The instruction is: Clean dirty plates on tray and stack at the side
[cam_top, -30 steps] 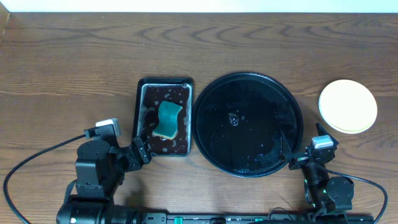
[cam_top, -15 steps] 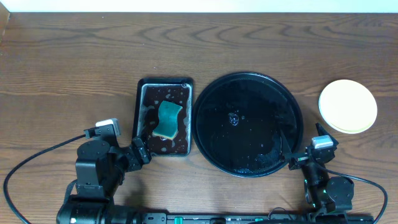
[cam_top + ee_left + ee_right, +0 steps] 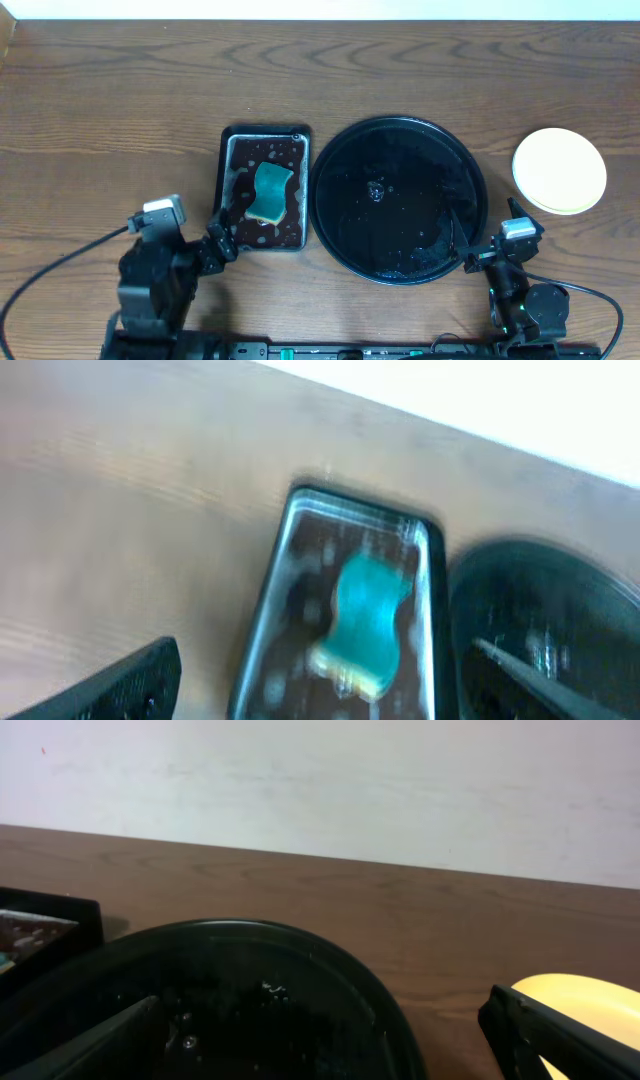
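Note:
The large round black tray (image 3: 398,200) sits at centre right, wet with droplets, and holds no plates; it fills the lower right wrist view (image 3: 250,1010). A pale yellow plate (image 3: 559,170) lies on the table to the tray's right, also in the right wrist view (image 3: 590,1000). Whether plates lie under it I cannot tell; no blue-white plate shows. My left gripper (image 3: 222,240) is open and empty at the near left corner of the sponge tray; its view (image 3: 325,675) is blurred. My right gripper (image 3: 478,252) is open and empty at the round tray's near right rim (image 3: 320,1035).
A smaller rectangular black tray (image 3: 264,188) with a teal and yellow sponge (image 3: 271,192) and soapy water stands just left of the round tray. The sponge also shows in the left wrist view (image 3: 365,620). A wall runs along the table's far edge.
My left arm has shifted a little to the left and upward, blurring its wrist view. The right arm, tray and plate have not moved.

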